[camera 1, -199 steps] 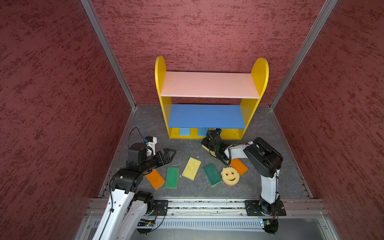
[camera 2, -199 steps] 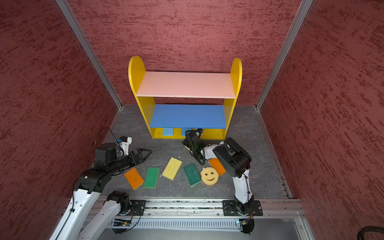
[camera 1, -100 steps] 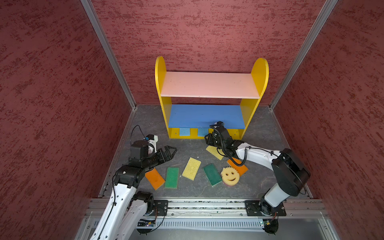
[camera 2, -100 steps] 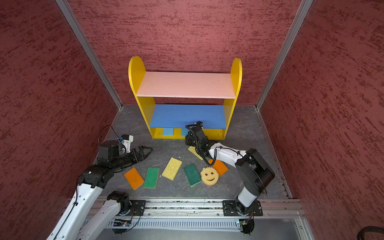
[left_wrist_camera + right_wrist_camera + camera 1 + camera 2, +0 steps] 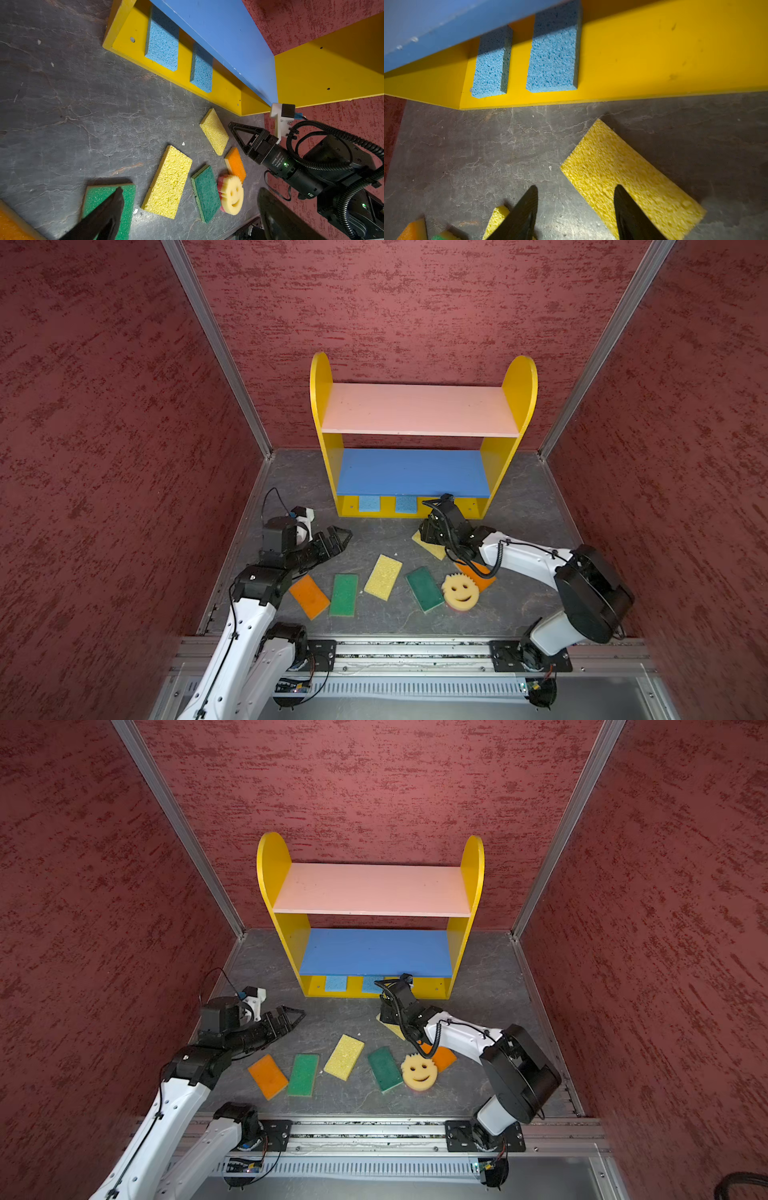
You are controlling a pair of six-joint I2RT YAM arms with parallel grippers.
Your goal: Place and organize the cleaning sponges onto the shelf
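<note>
The small three-tier shelf, with yellow round-topped sides, a pink top board and a blue middle board, stands at the back of the grey stone-look table. On its yellow base lie a flat blue rectangular sponge towards the left panel and a second blue rectangular sponge near the middle. They sit side by side with a gap between them.

The right gripper is down low just in front of that base, fingers spread and clamping nothing. One finger hangs over a flat yellow rectangular sponge, which lies askew on the table just short of the shelf. Whether that finger touches it, I can't tell.

Over on the left, the left gripper hovers above the table, jaws spread wide and empty, pointing toward the middle.

Across the front runs a loose row. An orange rectangular sponge is nearest the left arm, with a bright green rectangular sponge just beside it. Next come a second yellow rectangular sponge, tilted, and a dark green rectangular sponge. The round yellow smiley sponge with the pink underside sits face up, right against the dark green one. Behind the smiley, a second orange rectangular sponge is partly hidden under the right arm.
</note>
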